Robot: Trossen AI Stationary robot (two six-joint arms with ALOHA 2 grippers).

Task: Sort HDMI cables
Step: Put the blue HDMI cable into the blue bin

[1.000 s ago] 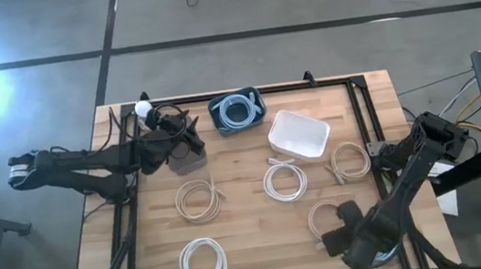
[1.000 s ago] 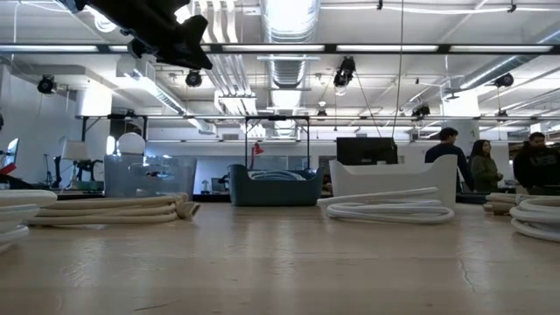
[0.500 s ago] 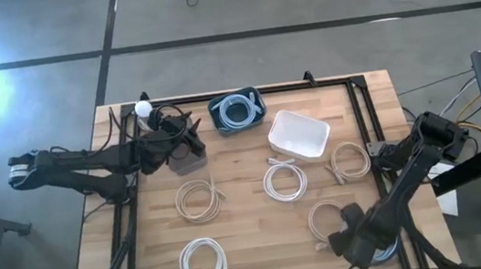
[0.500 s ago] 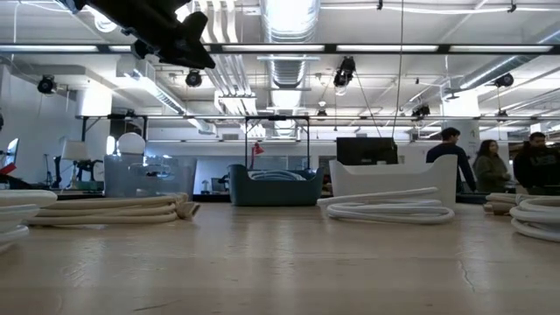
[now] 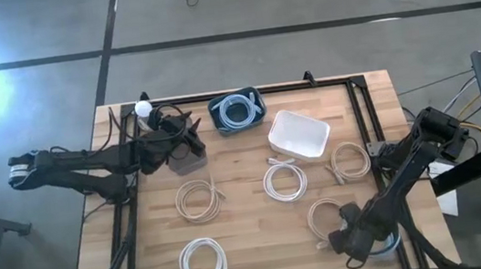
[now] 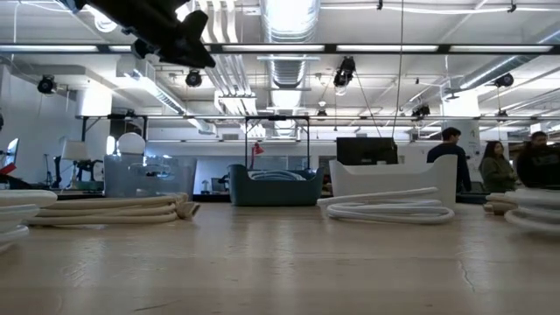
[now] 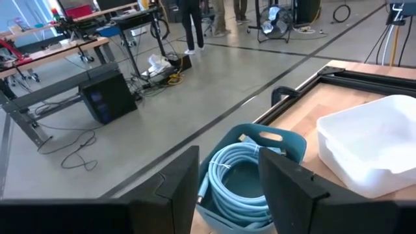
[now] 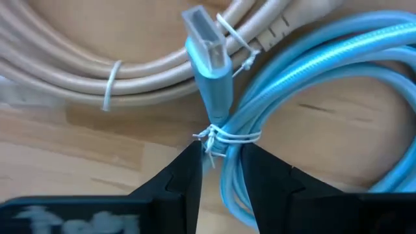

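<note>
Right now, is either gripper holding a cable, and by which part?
The right gripper isn't holding yet: it is part open around the light blue HDMI cable, at the tied bundle just behind its plug. The left gripper stands open and empty to the left of the teal bin.

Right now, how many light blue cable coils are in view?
2 light blue coils: one in the blue bin, one at the table's near right corner between the right gripper's fingers. More may be hidden.

The right gripper (image 5: 353, 242) has moved down close to the tabletop. In the low view, the coil at the right edge (image 6: 534, 206) looks lifted.
</note>
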